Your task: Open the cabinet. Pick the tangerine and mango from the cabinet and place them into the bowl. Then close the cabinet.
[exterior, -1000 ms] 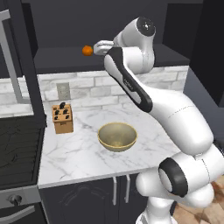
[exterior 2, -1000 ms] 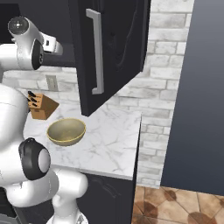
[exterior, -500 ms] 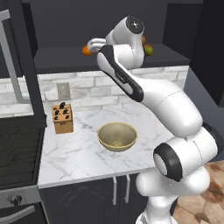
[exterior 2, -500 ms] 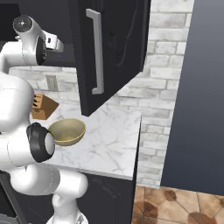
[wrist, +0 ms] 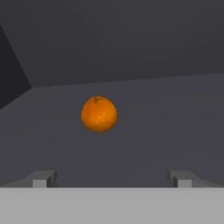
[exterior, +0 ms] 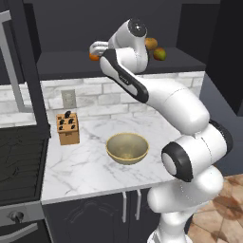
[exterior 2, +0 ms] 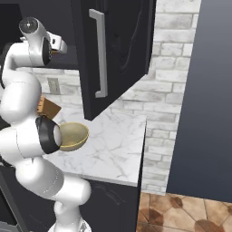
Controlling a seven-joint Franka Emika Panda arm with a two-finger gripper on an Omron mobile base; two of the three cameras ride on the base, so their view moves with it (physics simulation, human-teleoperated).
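The cabinet [exterior 2: 118,54] is already swung open, and the jaws [wrist: 109,179] are spread wide and empty, pointed into it at the tangerine [wrist: 99,114], which lies on the shelf ahead of them, a little left of their middle and not yet between them. The mango [exterior: 160,54] is seen further to the right on the same shelf, beside a duller orange fruit [exterior: 151,43]. The bowl [exterior: 127,148] is kept on the counter [exterior: 85,171] well below the jaws, probably so that each fruit can be lowered straight into it.

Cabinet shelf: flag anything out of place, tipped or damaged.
Nothing stands out. The tangerine sits intact on the cabinet shelf ahead of the open claw; the mango lies farther right, and the bowl stands upright.
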